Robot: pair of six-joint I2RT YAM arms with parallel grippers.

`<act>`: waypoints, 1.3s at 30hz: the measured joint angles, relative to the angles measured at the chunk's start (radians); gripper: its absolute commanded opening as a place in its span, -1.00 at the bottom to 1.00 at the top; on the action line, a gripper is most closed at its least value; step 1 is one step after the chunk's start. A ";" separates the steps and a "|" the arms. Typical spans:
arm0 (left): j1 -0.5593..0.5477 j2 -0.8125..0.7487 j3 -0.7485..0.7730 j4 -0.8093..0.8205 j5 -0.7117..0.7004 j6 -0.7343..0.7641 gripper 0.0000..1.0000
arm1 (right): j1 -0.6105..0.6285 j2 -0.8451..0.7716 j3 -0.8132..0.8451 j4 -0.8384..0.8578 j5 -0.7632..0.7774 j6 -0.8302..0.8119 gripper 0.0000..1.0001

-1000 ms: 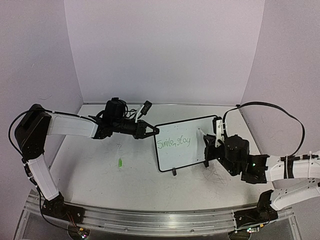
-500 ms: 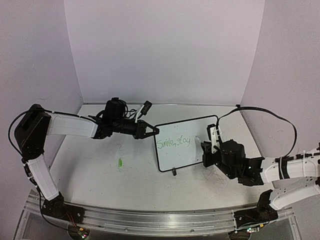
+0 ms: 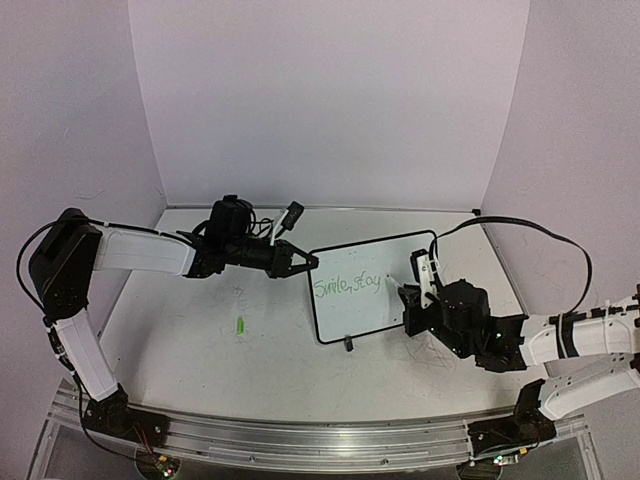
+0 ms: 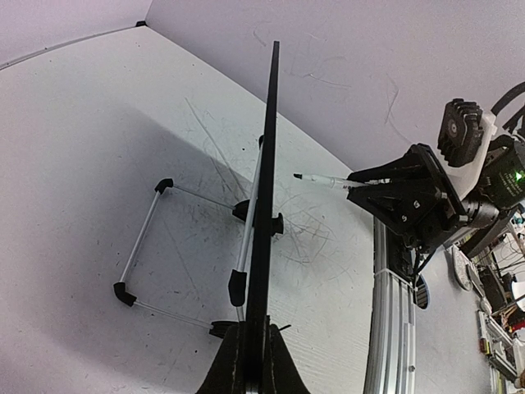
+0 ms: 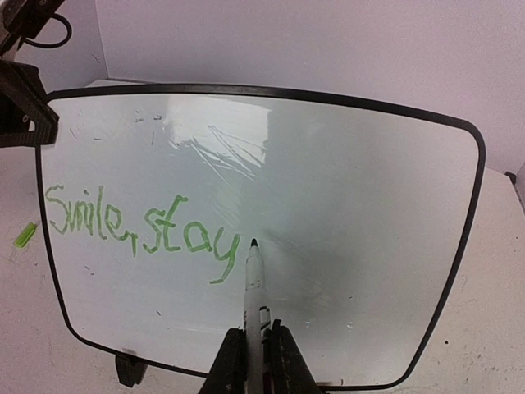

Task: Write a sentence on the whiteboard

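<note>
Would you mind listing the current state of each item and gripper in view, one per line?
whiteboard: standing, clamped at its edge.
sentence: unfinished, reads "Smile, stay".
marker: uncapped, tip just off the whiteboard.
left gripper: shut on the whiteboard.
right gripper: shut on the marker.
green piece: lying loose on the table.

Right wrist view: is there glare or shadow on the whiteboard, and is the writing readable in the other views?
Right wrist: streaky glare on the whiteboard, upper middle; a grey shadow beside the marker; the sentence sharp. Top external: the writing small and faint. Left wrist: the board is edge-on, no writing visible.
</note>
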 measured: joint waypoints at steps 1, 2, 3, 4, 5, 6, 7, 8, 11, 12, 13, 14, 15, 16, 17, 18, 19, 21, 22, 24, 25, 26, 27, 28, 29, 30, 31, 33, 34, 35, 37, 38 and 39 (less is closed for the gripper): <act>0.000 0.000 0.000 0.000 0.000 0.000 -1.00 | 0.000 0.000 0.000 0.000 -0.002 0.000 -1.00; 0.000 0.000 0.000 0.000 0.000 0.000 -1.00 | 0.000 0.000 0.000 0.000 -0.003 0.000 -1.00; 0.000 0.000 0.000 0.000 0.000 0.000 -1.00 | 0.000 0.000 0.000 0.000 -0.004 -0.001 -1.00; 0.000 0.000 0.000 0.000 0.000 0.000 -1.00 | 0.000 0.000 0.000 0.000 -0.004 -0.001 -1.00; 0.000 0.000 0.000 0.000 0.000 0.000 -1.00 | 0.000 0.000 0.000 0.000 -0.004 -0.002 -1.00; -0.001 0.000 0.000 0.000 0.000 0.000 -1.00 | 0.000 0.000 0.000 0.000 -0.004 -0.003 -1.00; -0.001 0.000 0.000 0.000 0.000 0.000 -1.00 | 0.000 0.000 0.000 0.000 -0.004 -0.003 -1.00; -0.001 0.000 0.000 0.000 0.000 0.000 -1.00 | 0.000 0.000 0.000 0.000 -0.004 -0.003 -1.00; -0.001 0.000 0.000 0.000 0.000 0.001 -1.00 | 0.003 0.002 0.000 0.001 -0.008 -0.011 -1.00; -0.001 0.000 0.000 0.000 0.000 0.001 -1.00 | 0.006 0.004 0.000 0.001 -0.007 -0.014 -1.00; -0.001 0.000 0.000 0.000 0.000 0.001 -1.00 | 0.009 0.008 0.000 0.001 -0.003 -0.014 -1.00; -0.001 0.000 0.000 0.000 0.000 0.001 -1.00 | 0.012 0.012 0.000 0.000 0.002 -0.014 -1.00; -0.001 0.000 0.000 0.000 0.000 0.001 -1.00 | 0.014 0.015 0.000 0.000 0.008 -0.014 -1.00; -0.001 0.000 0.000 0.000 0.000 0.001 -1.00 | 0.015 0.015 0.000 0.000 0.013 -0.014 -1.00; -0.001 0.000 0.000 0.000 0.000 0.001 -1.00 | 0.015 0.015 0.000 0.000 0.018 -0.014 -1.00; -0.001 0.000 0.000 0.000 0.000 0.001 -1.00 | 0.016 0.015 0.000 0.001 0.025 -0.014 -1.00; -0.001 0.000 0.000 0.000 0.000 0.001 -1.00 | 0.016 0.015 0.000 0.002 0.031 -0.014 -1.00; -0.001 0.000 0.000 0.000 0.000 0.001 -1.00 | 0.016 0.016 0.001 0.002 0.048 -0.014 -1.00; -0.001 0.000 0.000 0.000 0.000 0.001 -1.00 | 0.016 0.020 0.003 0.003 0.057 -0.014 -1.00; -0.001 0.000 0.000 0.000 -0.001 0.001 -1.00 | 0.016 0.037 0.014 0.004 0.069 -0.015 -1.00; -0.001 0.000 0.000 0.000 -0.001 0.001 -1.00 | 0.015 0.047 0.021 0.004 0.074 -0.015 -1.00; -0.001 0.000 0.000 0.000 -0.001 0.001 -1.00 | 0.014 0.056 0.027 0.005 0.077 -0.016 -1.00; -0.001 0.000 0.000 0.000 -0.001 0.001 -1.00 | 0.012 0.065 0.034 0.006 0.078 -0.018 -1.00; -0.001 0.000 0.000 0.000 -0.001 0.001 -1.00 | 0.011 0.073 0.040 0.008 0.079 -0.019 -1.00; -0.002 0.000 0.000 0.000 -0.001 0.001 -1.00 | 0.008 0.076 0.043 0.009 0.079 -0.021 -1.00; -0.002 0.000 0.000 0.000 -0.001 0.001 -1.00 | 0.007 0.076 0.044 0.011 0.079 -0.022 -1.00; -0.002 0.000 0.000 0.000 -0.001 0.001 -1.00 | 0.007 0.076 0.044 0.017 0.079 -0.023 -1.00; -0.002 0.000 0.000 0.000 -0.001 0.002 -1.00 | 0.004 0.076 0.044 0.028 0.079 -0.026 -1.00; -0.002 0.000 0.000 0.000 -0.001 0.002 -1.00 | 0.003 0.076 0.044 0.032 0.079 -0.026 -1.00; -0.002 0.000 0.000 0.000 -0.001 0.002 -1.00 | 0.001 0.077 0.044 0.034 0.079 -0.027 -1.00; -0.002 0.000 0.000 0.000 -0.001 0.002 -1.00 | -0.003 0.081 0.046 0.038 0.079 -0.029 -1.00; -0.002 0.000 0.000 0.000 -0.001 0.002 -1.00 | -0.004 0.084 0.047 0.038 0.079 -0.030 -1.00; -0.002 0.000 0.000 0.000 -0.001 0.002 -1.00 | -0.006 0.088 0.049 0.039 0.080 -0.030 -1.00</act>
